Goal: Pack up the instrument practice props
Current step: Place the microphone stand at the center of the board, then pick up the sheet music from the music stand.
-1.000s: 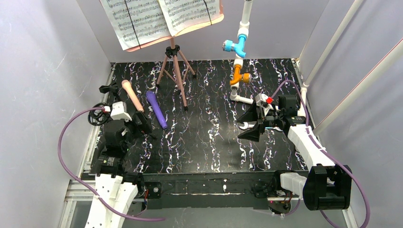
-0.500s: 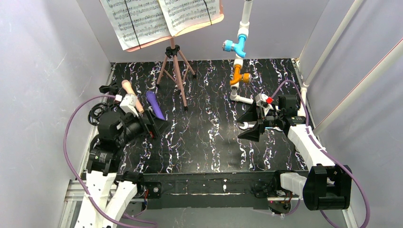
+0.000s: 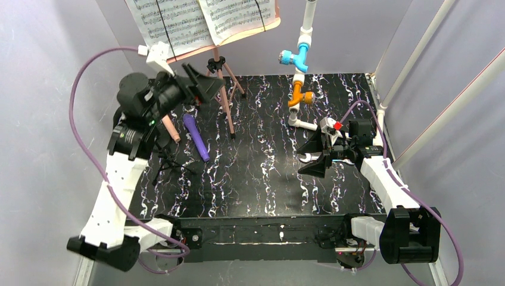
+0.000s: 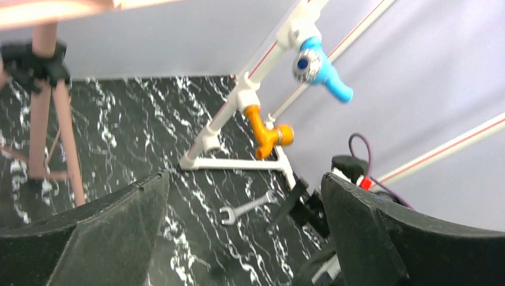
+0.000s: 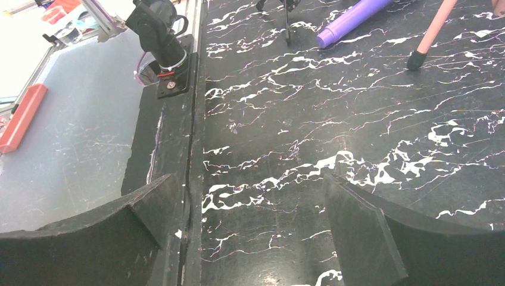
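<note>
The left fingers [image 3: 208, 88] are spread wide with nothing between them. They hang high above the black, white-veined marble-pattern bench [image 3: 256, 179]. Right beside them is the black hub that joins the salmon-pink tripod legs [image 3: 225, 98]; whether they touch it cannot be told. In the left wrist view the pink stem and hub [image 4: 37, 65] stand just outside the left-hand finger [image 4: 113, 232]. Far ahead, through the gap, rises the white plastic pipe with blue and orange valves [image 4: 250, 101]. The silver open-ended wrench [image 4: 245, 208] lies flat on the bench near its foot.

Above these fingers sits the salmon-pink music rest [image 3: 273, 24], carrying white printed music sheets [image 3: 178, 24] under black bands. Below the fingers, down on the bench, the peach toy microphone [image 3: 170, 126] and the purple toy microphone [image 3: 196, 137] lie side by side but apart. The peach one is partly hidden by the left arm. A black wire-legged mic holder [image 3: 172, 162] lies nearer the arm's base.

The right fingers [image 3: 314, 168] are also spread wide and hold nothing, low over the bench, with the wrench close to their tips. In the right wrist view only bare bench shows between them. Well beyond them are the purple microphone's end [image 5: 351, 16] and one pink tripod leg with its black foot [image 5: 432, 33].
</note>
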Robot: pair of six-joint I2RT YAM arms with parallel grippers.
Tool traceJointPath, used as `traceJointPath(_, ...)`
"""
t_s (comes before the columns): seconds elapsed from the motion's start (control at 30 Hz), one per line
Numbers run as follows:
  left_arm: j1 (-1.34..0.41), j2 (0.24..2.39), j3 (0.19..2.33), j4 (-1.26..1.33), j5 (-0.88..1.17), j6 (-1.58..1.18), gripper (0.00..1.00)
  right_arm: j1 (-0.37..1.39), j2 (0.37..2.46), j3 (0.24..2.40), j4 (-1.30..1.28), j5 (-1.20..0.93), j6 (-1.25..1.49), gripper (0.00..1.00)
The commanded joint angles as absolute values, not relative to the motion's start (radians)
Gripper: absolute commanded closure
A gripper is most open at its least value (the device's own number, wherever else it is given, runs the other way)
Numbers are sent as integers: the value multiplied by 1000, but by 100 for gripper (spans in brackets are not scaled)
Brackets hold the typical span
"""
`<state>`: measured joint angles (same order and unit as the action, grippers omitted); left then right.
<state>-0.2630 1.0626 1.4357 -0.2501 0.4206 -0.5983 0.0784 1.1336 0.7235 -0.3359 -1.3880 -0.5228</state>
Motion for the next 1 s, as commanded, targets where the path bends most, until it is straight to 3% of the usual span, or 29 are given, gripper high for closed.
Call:
traceJointPath(0.0,-341,1191,1599,-191,199,-515,2,72,1119,739,-334,-1414,-531,0)
traceJointPath(0.2,-351,1337,1686,-87,37,-489,19,72,1115,736,-333,-1419,-529,0)
traceJointPath(0.43,-350,1479,1837,-110,-29,-525,26,72,1111,736,-333,-1421,-527,0)
traceJointPath(0.6,-350,1525,1875,-110,-41,-555,38,72,1105,736,-333,-1421,-526,0)
traceJointPath(0.97,-349,1551,1882,-97,-55,-572,47,70,1097,736,-333,-1426,-525,0)
